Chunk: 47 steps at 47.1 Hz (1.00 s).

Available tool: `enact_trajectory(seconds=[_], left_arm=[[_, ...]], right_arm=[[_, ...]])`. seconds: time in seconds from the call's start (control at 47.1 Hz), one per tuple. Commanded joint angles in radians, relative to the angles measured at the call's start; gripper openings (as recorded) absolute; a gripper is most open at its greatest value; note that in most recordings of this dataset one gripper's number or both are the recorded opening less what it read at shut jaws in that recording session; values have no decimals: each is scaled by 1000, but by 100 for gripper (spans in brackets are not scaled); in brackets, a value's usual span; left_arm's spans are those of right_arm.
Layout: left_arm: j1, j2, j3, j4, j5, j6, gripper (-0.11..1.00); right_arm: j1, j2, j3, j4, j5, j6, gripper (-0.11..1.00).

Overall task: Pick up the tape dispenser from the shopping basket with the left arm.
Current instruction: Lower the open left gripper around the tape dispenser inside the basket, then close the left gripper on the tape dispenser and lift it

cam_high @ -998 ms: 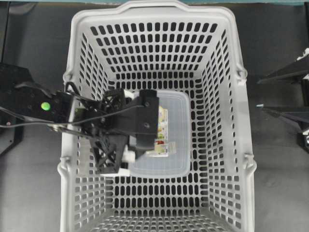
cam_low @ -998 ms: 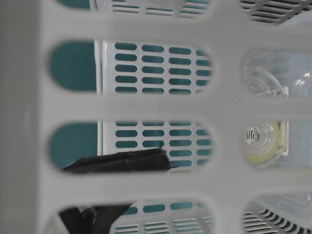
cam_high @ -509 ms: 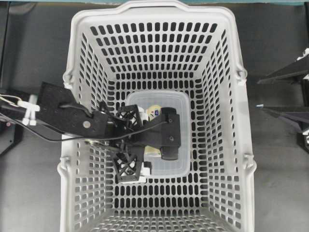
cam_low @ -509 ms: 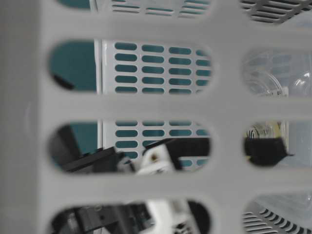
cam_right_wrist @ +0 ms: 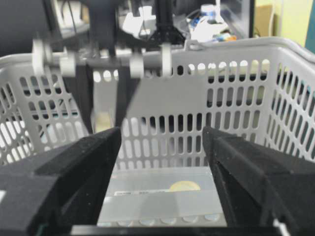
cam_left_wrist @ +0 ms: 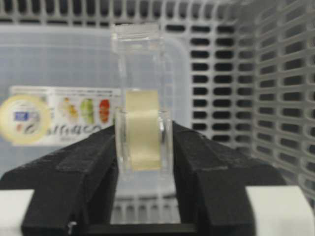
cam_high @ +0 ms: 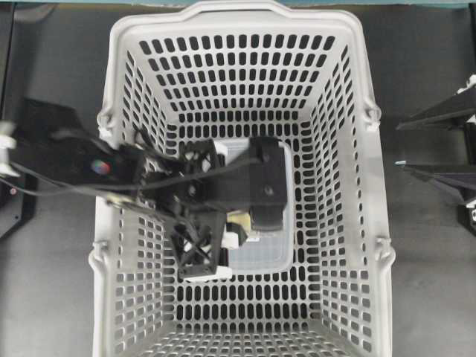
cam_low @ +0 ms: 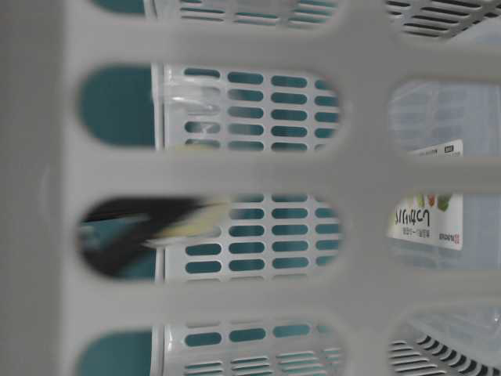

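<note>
Dark tabletop surrounds one shopping basket (cam_high: pixel 364 223) holding one food container (cam_left_wrist: pixel 59 64). One tape dispenser (cam_left_wrist: pixel 142 123) stands pinched upright in the left gripper (cam_left_wrist: pixel 143 162), inside the basket above the container. That arm reaches in over the basket's wall. Outside, the right gripper (cam_right_wrist: pixel 161 162) hangs with jaws spread.

The tape dispenser (cam_left_wrist: pixel 141 98) is seen to be clear, glossy plastic, and its tape roll (cam_left_wrist: pixel 142 129) a pale yellowish, smooth film. The pads of the left tool (cam_left_wrist: pixel 142 162) are shown as matt black, faintly grainy material with white plastic blocks behind. The shopping basket (cam_high: pixel 349 186) is moulded in smooth, light grey plastic. The food container (cam_high: pixel 262 249) is translucent, frosted plastic bearing a printed paper label (cam_left_wrist: pixel 59 114). The worktop (cam_high: pixel 431 297) appears dark and matt.
</note>
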Motion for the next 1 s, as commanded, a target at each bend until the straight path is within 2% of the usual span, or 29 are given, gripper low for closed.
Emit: enact_trajectory(seconds=[0.0, 0.106, 0.233, 0.976], left_arm=[[-2, -34, -141, 3, 121, 3, 28], [-3, -23, -210, 3, 215, 3, 28], [-2, 3, -238, 3, 267, 2, 28], [-3, 28, -235, 3, 265, 2, 28]], right_arm=[[2, 5, -6, 3, -3, 0, 65], [2, 5, -6, 3, -3, 0, 65], [2, 5, -6, 3, -3, 0, 65], [2, 2, -6, 3, -3, 0, 65]])
